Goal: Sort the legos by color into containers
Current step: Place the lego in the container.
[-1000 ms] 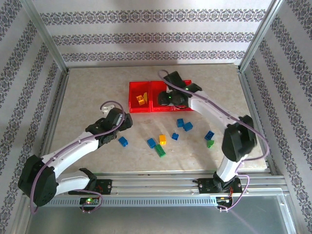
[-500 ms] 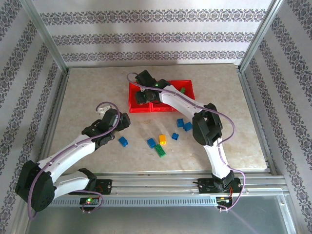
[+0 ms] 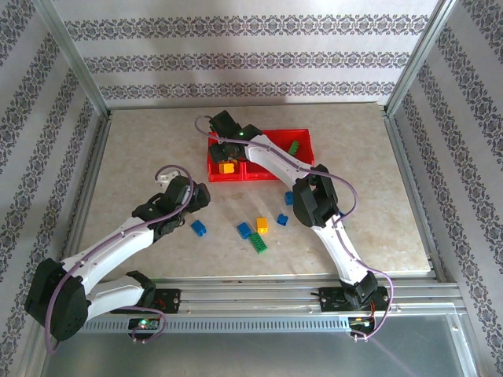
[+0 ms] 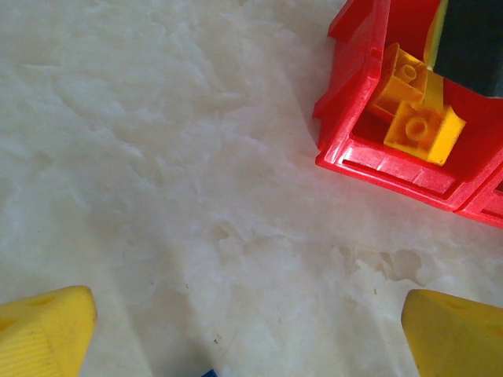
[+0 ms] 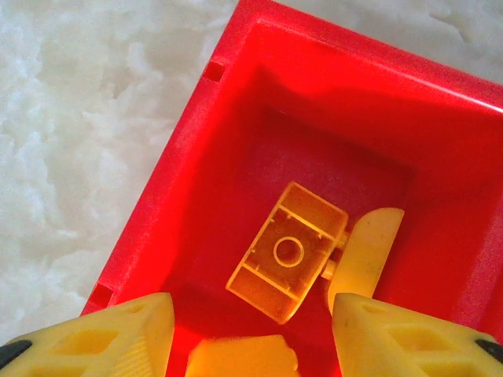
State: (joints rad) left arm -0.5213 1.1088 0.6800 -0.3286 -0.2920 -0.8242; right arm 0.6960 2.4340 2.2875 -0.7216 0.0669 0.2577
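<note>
patterned wallpaper [image 3: 251, 59] on three sides frames a pale stone-look table [image 3: 141, 141]. the right arm [image 3: 338, 247] reaches far across to the containers [image 3: 305, 135], a red row at the back; the left arm [image 3: 110, 247] ends short of them. the right gripper [image 5: 247, 314] hangs inside the left-end bin [image 5: 196, 157]. its fingers are parted, with a gap either side of the cut-off yellow brick [image 5: 244, 357] between them, so it looks let go and grips nothing. an upturned yellow brick [image 5: 287, 251] lies on the bin floor. the left gripper [image 4: 247, 338] is spread wide and empty, low over bare table just short of that bin's corner. one green brick [image 3: 292, 146] lies in the right-end bin.

loose legos lie nearer the bases. the nearest blue brick [image 3: 199, 228] sits just on the near side of the left gripper, well apart from the right one, so i judge it the left arm's pick. the long green brick [image 3: 258, 244] lies slanted, apart from both grippers. the right arm covers the middle bin, and a half-hidden blue brick [image 3: 289, 197] sits by its elbow.
</note>
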